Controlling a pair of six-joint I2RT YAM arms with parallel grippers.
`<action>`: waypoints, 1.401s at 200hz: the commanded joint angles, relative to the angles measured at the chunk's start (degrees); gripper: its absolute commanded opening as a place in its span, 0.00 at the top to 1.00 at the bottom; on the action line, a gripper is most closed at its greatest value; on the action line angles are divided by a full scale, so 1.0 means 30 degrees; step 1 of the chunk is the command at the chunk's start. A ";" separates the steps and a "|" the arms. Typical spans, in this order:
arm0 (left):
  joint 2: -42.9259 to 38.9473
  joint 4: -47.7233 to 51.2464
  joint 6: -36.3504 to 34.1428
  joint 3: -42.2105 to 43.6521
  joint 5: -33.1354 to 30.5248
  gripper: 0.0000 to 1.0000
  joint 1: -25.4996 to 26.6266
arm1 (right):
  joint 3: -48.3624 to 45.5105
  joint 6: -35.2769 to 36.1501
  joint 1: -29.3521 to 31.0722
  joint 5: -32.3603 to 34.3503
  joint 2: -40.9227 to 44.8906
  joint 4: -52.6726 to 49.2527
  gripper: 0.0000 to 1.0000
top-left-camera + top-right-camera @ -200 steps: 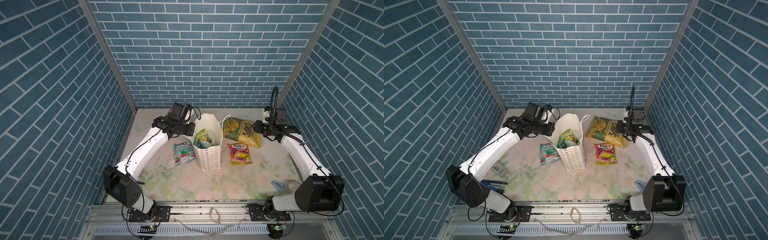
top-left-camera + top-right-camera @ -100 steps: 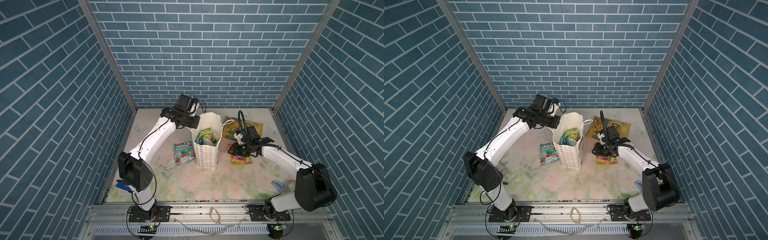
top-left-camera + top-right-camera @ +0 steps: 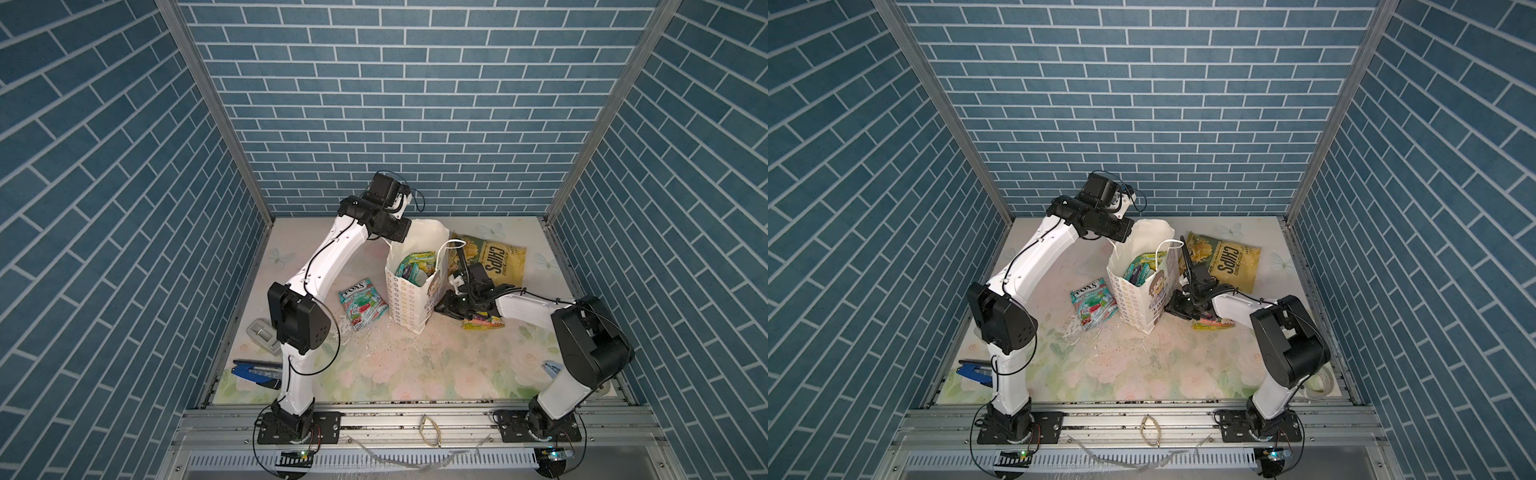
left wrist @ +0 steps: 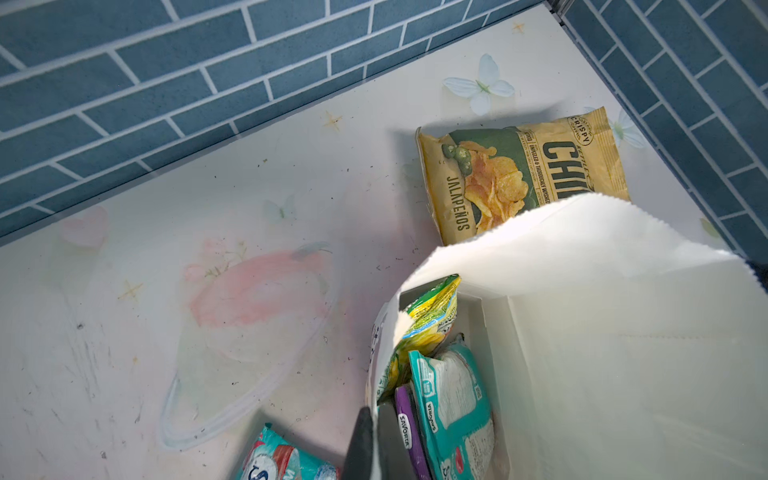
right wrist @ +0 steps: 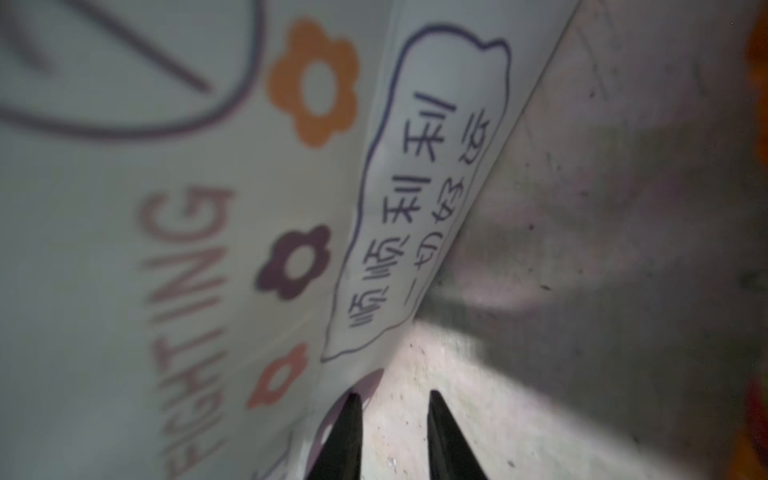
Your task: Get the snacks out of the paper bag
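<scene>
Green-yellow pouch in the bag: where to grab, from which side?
Pinch the crimped top edge of the green-yellow pouch, coming down through the open mouth of the paper bag. It stands upright against the wall, taller than the teal pouch.

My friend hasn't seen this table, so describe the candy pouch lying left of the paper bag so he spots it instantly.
Find the tall white paper bag at centre. In both top views the candy pouch lies flat left of it. It is teal with FOX'S lettering, unlike the big yellow chips bag on the right.
</scene>
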State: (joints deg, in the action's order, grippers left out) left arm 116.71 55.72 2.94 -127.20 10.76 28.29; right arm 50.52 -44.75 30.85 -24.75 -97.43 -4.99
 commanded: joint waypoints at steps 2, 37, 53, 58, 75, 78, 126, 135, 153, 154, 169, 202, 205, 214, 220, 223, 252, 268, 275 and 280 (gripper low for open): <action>0.0463 0.0302 -0.0481 -0.1347 0.0536 1.00 -0.0167 | 0.0254 -0.1852 0.0195 -0.0216 -0.0719 0.2450 0.72; 0.0420 0.0847 -0.0482 -0.2050 0.0094 0.89 -0.0173 | 0.0068 -0.1945 0.0209 -0.0099 -0.0785 0.2840 0.72; 0.0022 0.0771 -0.0556 -0.1938 0.0001 0.83 -0.0173 | -0.0021 -0.1769 0.0234 -0.0127 -0.0677 0.2771 0.72; -0.0134 0.0645 -0.0594 -0.1811 0.0015 0.81 -0.0168 | -0.0039 -0.1703 0.0223 -0.0128 -0.0634 0.2722 0.72; -0.0913 -0.0342 -0.0770 -0.0887 0.0044 0.73 -0.0127 | -0.0105 -0.1578 0.0233 -0.0099 -0.0551 0.2604 0.72; -0.1073 -0.0563 -0.0793 -0.0658 0.0044 0.72 -0.0116 | -0.0111 -0.1555 0.0234 -0.0077 -0.0521 0.2602 0.72; -0.4906 -0.4868 -0.1938 0.3508 -0.0425 0.71 0.0856 | -0.0229 -0.1489 0.0234 -0.0014 -0.0356 0.2624 0.72; -0.5562 -0.5366 -0.2099 0.4007 -0.0453 0.73 0.1120 | -0.0186 -0.1461 0.0234 -0.0040 -0.0351 0.2562 0.72; -0.6546 -0.5126 -0.2075 0.4313 -0.1194 0.78 0.1736 | -0.0114 -0.1387 0.0233 -0.0099 -0.0379 0.2503 0.72; -0.6581 -0.5053 -0.2055 0.4298 -0.1292 0.79 0.1778 | -0.0113 -0.1379 0.0233 -0.0099 -0.0372 0.2494 0.72; -0.6843 -0.3141 -0.1137 0.3723 -0.3138 0.81 0.2023 | -0.0112 -0.1343 0.0215 -0.0097 -0.0323 0.2398 0.71; -0.6979 0.1738 0.1177 0.3327 -0.7052 0.72 0.1995 | -0.0054 -0.1182 0.0205 -0.0215 -0.0081 0.2293 0.71; -0.7035 0.1953 0.1304 0.3472 -0.7174 0.72 0.1995 | -0.0032 -0.1147 0.0197 -0.0216 -0.0063 0.2234 0.71; -0.7269 0.2177 0.1627 0.4124 -0.7285 0.69 0.1995 | -0.0001 -0.1058 0.0188 -0.0201 0.0035 0.2149 0.71; -0.7368 0.2222 0.1785 0.4556 -0.7276 0.67 0.1980 | 0.0004 -0.1024 0.0201 -0.0187 0.0086 0.2119 0.71; -0.7447 0.2233 0.1871 0.4746 -0.7239 0.67 0.1967 | -0.0010 -0.1021 0.0208 -0.0187 0.0123 0.2106 0.71; -0.7959 0.1208 0.2620 0.6583 -0.6155 0.65 0.1554 | 0.0034 -0.0918 0.0197 -0.0157 0.0460 0.1994 0.71; -0.8061 0.0615 0.2997 0.7272 -0.5456 0.63 0.1132 | -0.0050 -0.0904 0.0205 -0.0128 0.0694 0.1987 0.71; -0.8038 0.0424 0.3106 0.7523 -0.5304 0.63 0.0999 | -0.0093 -0.0907 0.0191 -0.0099 0.0801 0.1987 0.71; -0.8030 0.0229 0.3108 0.7701 -0.5080 0.63 0.0917 | -0.0135 -0.0918 0.0207 -0.0071 0.0888 0.1987 0.71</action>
State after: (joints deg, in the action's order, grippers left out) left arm 94.43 57.95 9.72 -105.91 -6.74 32.75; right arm 50.39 -48.14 31.14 -24.71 -97.32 1.04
